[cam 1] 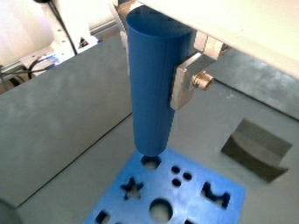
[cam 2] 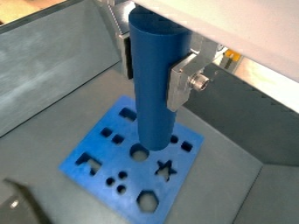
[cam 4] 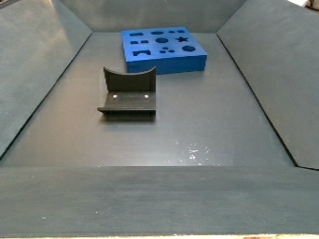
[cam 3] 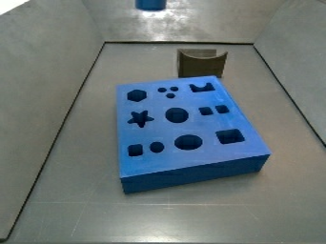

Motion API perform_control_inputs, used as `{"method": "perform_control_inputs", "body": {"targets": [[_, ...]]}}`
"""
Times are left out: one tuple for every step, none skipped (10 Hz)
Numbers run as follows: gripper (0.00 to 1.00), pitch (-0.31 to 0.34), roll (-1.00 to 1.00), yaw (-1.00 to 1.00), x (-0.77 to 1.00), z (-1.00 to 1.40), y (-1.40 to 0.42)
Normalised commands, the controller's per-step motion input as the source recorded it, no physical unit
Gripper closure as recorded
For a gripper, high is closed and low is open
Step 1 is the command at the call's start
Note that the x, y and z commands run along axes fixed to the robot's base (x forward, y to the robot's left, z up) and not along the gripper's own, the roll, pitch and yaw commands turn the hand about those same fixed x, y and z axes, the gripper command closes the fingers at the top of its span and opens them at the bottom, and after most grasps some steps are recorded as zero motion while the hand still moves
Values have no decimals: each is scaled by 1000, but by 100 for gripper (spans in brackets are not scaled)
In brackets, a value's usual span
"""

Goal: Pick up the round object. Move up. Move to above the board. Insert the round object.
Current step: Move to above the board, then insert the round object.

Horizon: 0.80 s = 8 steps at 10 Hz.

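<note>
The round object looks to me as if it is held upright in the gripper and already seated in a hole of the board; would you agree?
Not quite. The round object is held upright in the gripper, but it is not seated: in both wrist views its lower end hangs above the board, and a side view shows only its tip at the frame's upper edge, well clear of the board.

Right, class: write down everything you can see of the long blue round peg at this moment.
The long, slim blue cylindrical peg looks like smooth matt plastic, plain, with a round cross-section. It hangs upright, clamped near its top between the jaws of the gripper, whose silver finger presses its side. Its lower end hovers above the thick square blue board with shaped holes, between the star-shaped hole and the round hole in the middle. Only the jaws touch it.
</note>
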Motion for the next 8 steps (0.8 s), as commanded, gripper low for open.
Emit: {"method": "perform_control_inputs", "body": {"targets": [[100, 11, 19, 7, 101, -27, -259], [100, 0, 0, 0, 0, -34, -54], [100, -9, 0, 0, 0, 0, -60], [100, -9, 0, 3, -9, 0, 0], [100, -97, 0, 3, 0, -31, -34], [100, -386, 0, 111, -114, -220, -189], [100, -406, -69, 109, -103, -217, -177], [100, -583, 0, 86, -97, -614, -389]]}}
